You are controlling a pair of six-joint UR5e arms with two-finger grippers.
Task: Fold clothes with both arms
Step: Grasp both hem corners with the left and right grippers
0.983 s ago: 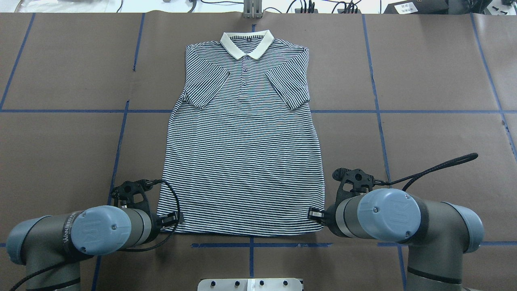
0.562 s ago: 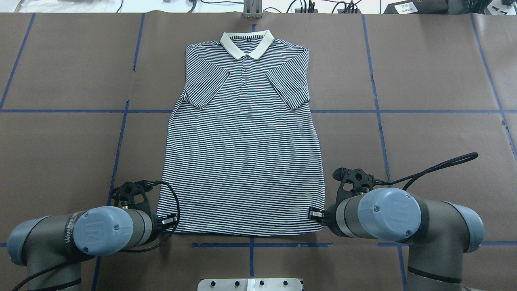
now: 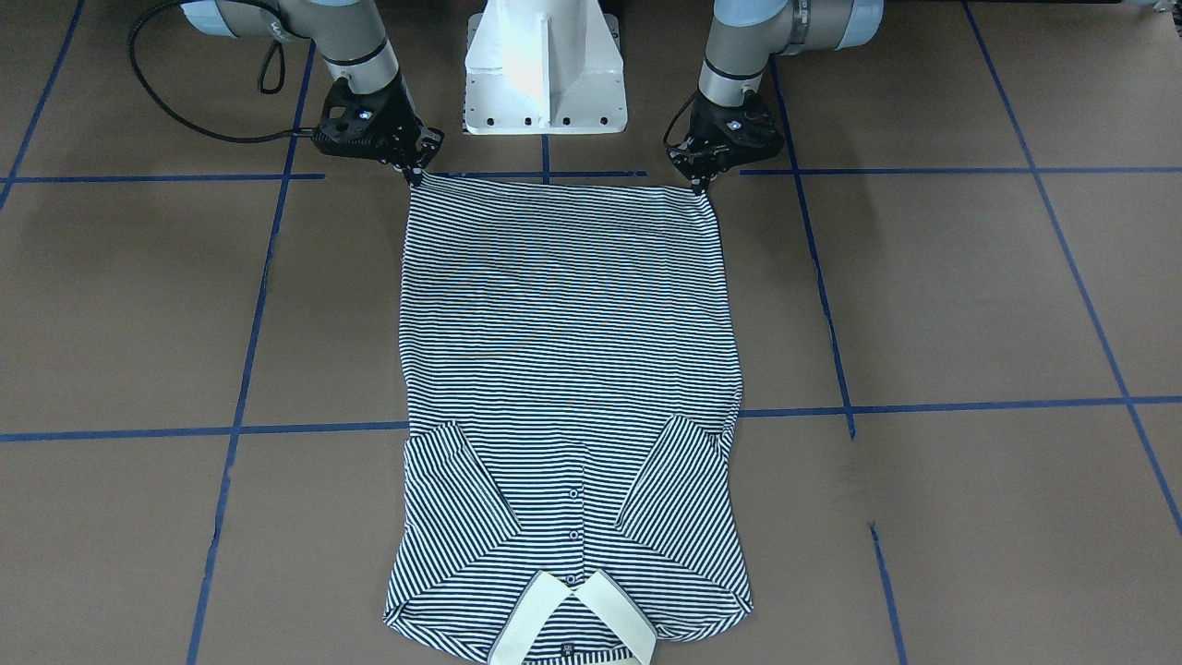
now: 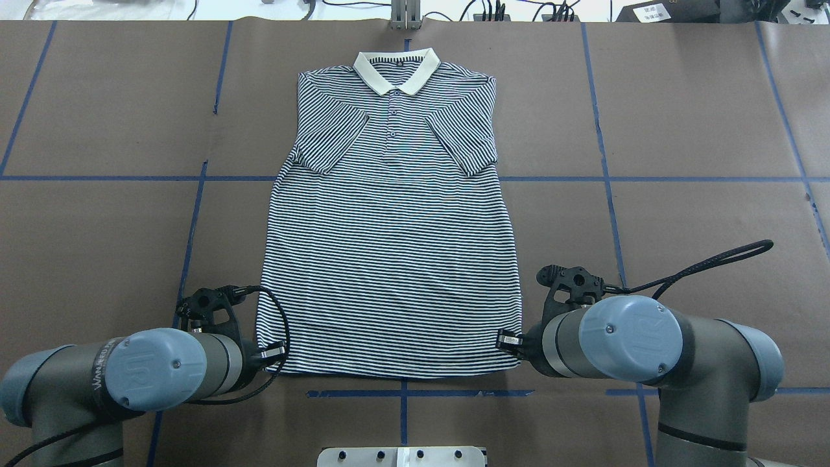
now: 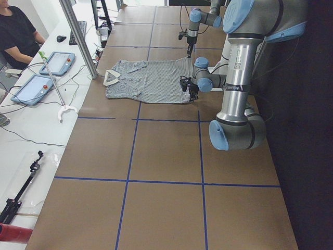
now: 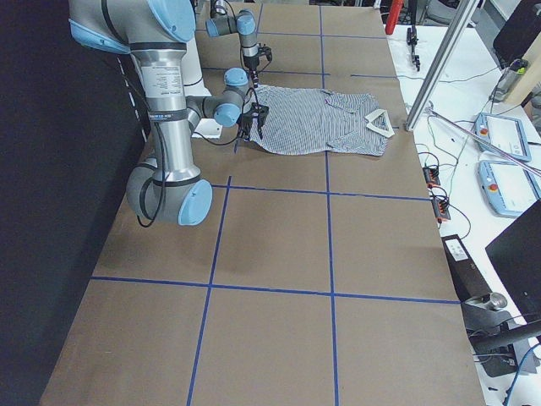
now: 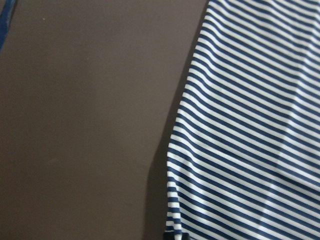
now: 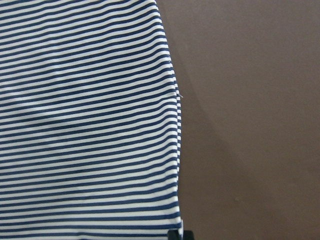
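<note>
Basically the polo shirt (image 3: pixel 563 323) looks pinched at both near hem corners, left gripper (image 3: pixel 699 180) on one, right gripper (image 3: pixel 416 171) on the other. Its collar (image 3: pixel 531 614) lies dead ahead of both, at the far end.

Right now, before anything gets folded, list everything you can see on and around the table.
polo shirt: one, navy-and-white striped, cream collar, flat mid-table, sleeves folded in.
table: one, brown covering, under everything.
tape lines: several, blue, gridding the table.
pedestal block: one, white, between the arm bases.
tablets: two, light-blue-framed, on the white side bench.
person: one, in black, seated by that bench.
arms: two, grey with light-blue caps, left arm, right arm, flanking the hem.
left gripper: one, black, closed on one hem corner.
right gripper: one, black, closed on the other hem corner.
</note>
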